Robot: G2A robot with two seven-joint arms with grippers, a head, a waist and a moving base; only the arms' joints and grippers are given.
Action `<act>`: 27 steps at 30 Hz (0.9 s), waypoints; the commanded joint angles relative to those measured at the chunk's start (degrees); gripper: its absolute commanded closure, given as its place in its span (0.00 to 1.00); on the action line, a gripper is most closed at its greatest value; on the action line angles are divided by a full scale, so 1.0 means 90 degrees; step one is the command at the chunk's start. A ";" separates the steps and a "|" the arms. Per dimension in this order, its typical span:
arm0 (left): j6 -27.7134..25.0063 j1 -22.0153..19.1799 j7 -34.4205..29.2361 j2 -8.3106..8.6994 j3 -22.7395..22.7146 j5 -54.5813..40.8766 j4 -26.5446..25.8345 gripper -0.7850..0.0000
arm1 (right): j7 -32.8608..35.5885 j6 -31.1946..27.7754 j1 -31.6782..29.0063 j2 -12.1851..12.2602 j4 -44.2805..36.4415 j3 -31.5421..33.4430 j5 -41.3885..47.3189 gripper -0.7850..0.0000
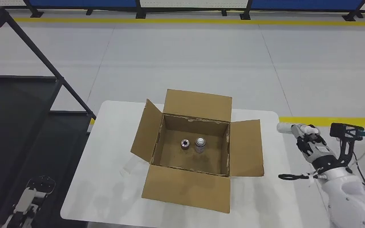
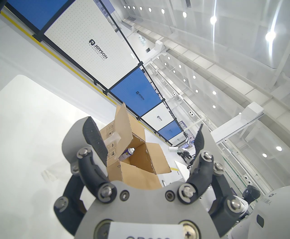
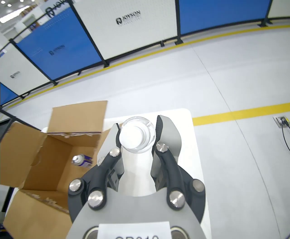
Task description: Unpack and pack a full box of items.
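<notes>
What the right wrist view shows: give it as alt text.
The right gripper is shut on a clear, white-capped bottle, seen against the white table. Beside it stands an open cardboard box with a spray can inside.

Your white worktop (image 1: 108,171) stands on a pale grey floor (image 1: 188,57), with a black metal frame (image 1: 34,52) over a darker patch at one side. A yellow line (image 1: 188,21) runs along the foot of blue and white partition panels (image 3: 126,27) on black posts, and another yellow stripe (image 3: 238,112) crosses the floor near the worktop. Overhead you have a high white ceiling (image 2: 226,68) with beams and rows of round lights (image 2: 213,20).
</notes>
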 commanded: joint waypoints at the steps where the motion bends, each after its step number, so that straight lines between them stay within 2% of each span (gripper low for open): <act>1: 0.0000 0.0000 0.0000 0.0000 0.0000 0.0000 0.0000 0.00 | 0.0021 -0.0051 -0.0115 -0.0004 -0.0403 -0.0345 -0.0105 1.00; 6: 0.0000 0.0000 0.0000 0.0000 0.0000 0.0000 0.0000 0.00 | 0.0513 -0.0540 0.0228 0.0021 -0.0383 -0.1445 -0.0490 1.00; 13: 0.0000 0.0000 0.0000 0.0000 0.0000 0.0000 0.0000 0.00 | 0.1567 -0.0964 0.1379 -0.0020 0.0825 -0.3349 -0.1492 1.00; 19: 0.0000 0.0000 0.0000 0.0000 0.0000 0.0000 0.0000 0.00 | 0.1624 -0.0453 0.2061 -0.0151 0.1979 -0.4388 -0.2354 1.00; 26: 0.0000 0.0000 0.0000 0.0000 0.0000 0.0000 0.0000 0.00 | 0.1743 -0.0018 0.2675 -0.0328 0.3127 -0.5132 -0.2749 1.00; 27: 0.0000 0.0000 0.0000 0.0000 0.0000 0.0000 0.0000 0.00 | 0.1758 0.0065 0.2735 -0.0352 0.3257 -0.5206 -0.2797 0.93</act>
